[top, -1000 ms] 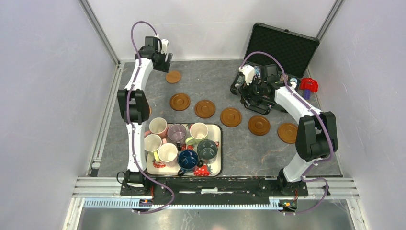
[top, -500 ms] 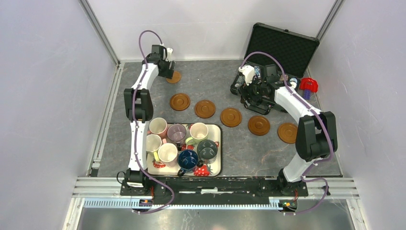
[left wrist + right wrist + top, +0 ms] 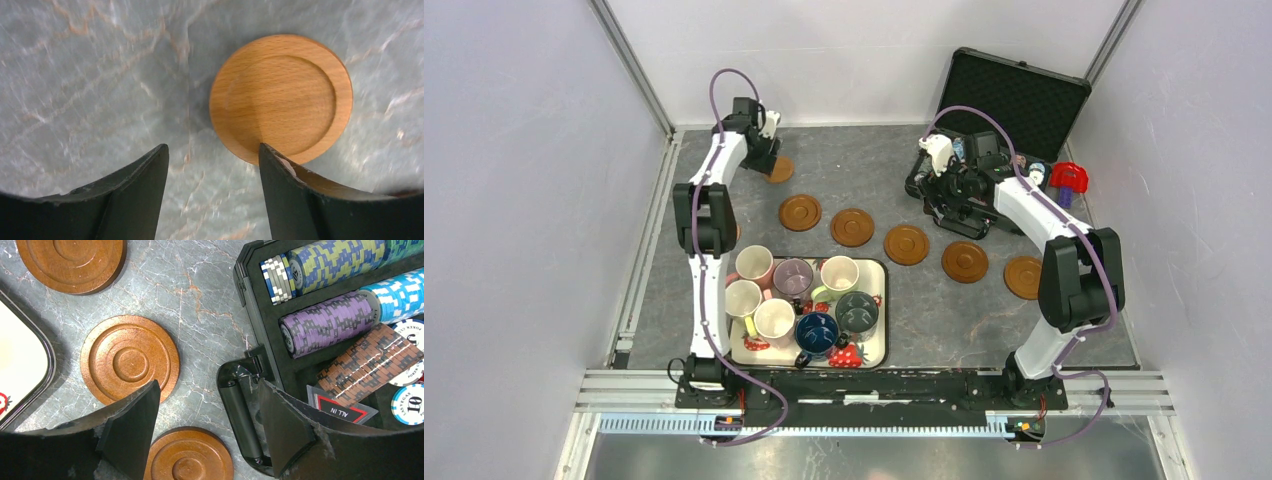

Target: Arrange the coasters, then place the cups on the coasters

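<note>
Left hand point(image 3: 212, 150) is at the far left of the grey marble-pattern table point(image 3: 1024, 330), fingers spread with nothing between them. A light orange-brown round wooden coaster point(image 3: 280, 97) lies flat just ahead of it; the right finger point(image 3: 285, 190) overlaps the coaster's near edge in the wrist view, contact unclear. Five more brown round coasters point(image 3: 906, 244) run in a slanting row across mid-table, each apart from the next. Seven small handled ceramic cups point(image 3: 793, 276) (pink, cream, mauve, dark blue, dark grey-green) stand packed together on a white strawberry-print tray point(image 3: 874, 350) near the arm bases, none on a coaster. Right hand point(image 3: 209, 385) hangs spread and empty over the front edge of an open black case point(image 3: 260, 345) holding stacked multicoloured poker chips point(image 3: 325, 325), with dark ringed coasters on the table just beside it.
</note>
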`<control>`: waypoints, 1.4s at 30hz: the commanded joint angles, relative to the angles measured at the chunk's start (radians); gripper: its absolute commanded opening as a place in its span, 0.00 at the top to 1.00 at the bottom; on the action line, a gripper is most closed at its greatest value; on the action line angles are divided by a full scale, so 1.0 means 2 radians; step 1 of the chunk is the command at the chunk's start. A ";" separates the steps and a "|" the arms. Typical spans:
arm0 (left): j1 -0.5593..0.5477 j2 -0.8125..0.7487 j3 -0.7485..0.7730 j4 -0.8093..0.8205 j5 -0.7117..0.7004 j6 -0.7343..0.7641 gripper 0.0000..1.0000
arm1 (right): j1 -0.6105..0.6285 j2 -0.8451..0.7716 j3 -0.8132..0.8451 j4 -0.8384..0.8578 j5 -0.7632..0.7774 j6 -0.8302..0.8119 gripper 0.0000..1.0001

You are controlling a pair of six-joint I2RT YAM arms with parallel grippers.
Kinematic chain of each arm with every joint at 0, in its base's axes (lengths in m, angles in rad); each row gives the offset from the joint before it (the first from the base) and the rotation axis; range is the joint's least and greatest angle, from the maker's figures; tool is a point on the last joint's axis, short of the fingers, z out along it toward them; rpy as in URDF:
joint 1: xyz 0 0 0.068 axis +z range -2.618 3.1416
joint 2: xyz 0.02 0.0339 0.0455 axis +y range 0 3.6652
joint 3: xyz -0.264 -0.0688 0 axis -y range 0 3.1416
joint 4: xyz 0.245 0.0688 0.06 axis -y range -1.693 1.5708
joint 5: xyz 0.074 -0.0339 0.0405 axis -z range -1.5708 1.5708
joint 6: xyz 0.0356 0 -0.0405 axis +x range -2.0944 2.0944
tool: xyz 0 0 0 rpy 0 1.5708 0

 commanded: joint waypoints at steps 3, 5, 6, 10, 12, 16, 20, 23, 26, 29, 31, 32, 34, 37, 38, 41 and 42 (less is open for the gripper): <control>0.025 -0.063 -0.079 -0.064 0.021 0.046 0.30 | 0.003 0.005 0.021 0.001 -0.013 -0.002 0.22; 0.027 -0.070 -0.089 -0.070 0.020 0.044 0.31 | 0.003 0.003 0.022 0.000 -0.014 -0.002 0.22; 0.027 -0.072 -0.092 -0.076 0.021 0.042 0.31 | 0.003 0.003 0.022 0.000 -0.015 -0.003 0.22; 0.050 -0.093 -0.127 -0.083 0.035 0.047 0.34 | 0.003 -0.001 0.018 -0.002 -0.016 -0.006 0.22; 0.050 -0.105 -0.150 -0.083 0.041 0.052 0.35 | 0.003 -0.004 0.015 -0.001 -0.016 -0.007 0.22; 0.054 -0.120 -0.181 -0.083 0.050 0.050 0.37 | 0.003 -0.011 0.006 0.001 -0.018 -0.009 0.22; 0.056 -0.122 -0.187 -0.083 0.053 0.047 0.38 | 0.003 -0.014 0.001 0.002 -0.018 -0.009 0.23; 0.056 -0.125 -0.187 -0.084 0.060 0.049 0.39 | 0.003 -0.014 0.001 0.002 -0.019 -0.007 0.23; 0.056 -0.130 -0.191 -0.084 0.060 0.049 0.39 | 0.003 -0.015 0.002 0.003 -0.019 -0.008 0.23; 0.056 -0.131 -0.191 -0.086 0.057 0.051 0.39 | 0.003 -0.013 0.003 0.003 -0.021 -0.007 0.23; 0.056 -0.132 -0.188 -0.088 0.055 0.051 0.39 | 0.003 -0.011 0.005 0.004 -0.022 -0.006 0.23; 0.056 -0.134 -0.186 -0.088 0.052 0.048 0.39 | 0.002 -0.011 0.006 0.004 -0.022 -0.006 0.23; 0.057 -0.136 -0.175 -0.090 0.050 0.040 0.37 | 0.003 -0.010 0.008 0.003 -0.023 -0.006 0.23; 0.060 -0.144 -0.145 -0.094 0.050 0.024 0.34 | 0.003 -0.010 0.009 0.002 -0.025 -0.006 0.23; 0.063 -0.148 -0.131 -0.095 0.051 0.019 0.33 | 0.003 -0.011 0.009 0.001 -0.025 -0.006 0.23; 0.075 -0.164 -0.101 -0.101 0.059 0.006 0.31 | 0.002 -0.012 0.009 -0.001 -0.026 -0.006 0.22; 0.080 -0.168 -0.095 -0.105 0.061 0.005 0.31 | 0.003 -0.012 0.008 -0.002 -0.026 -0.006 0.23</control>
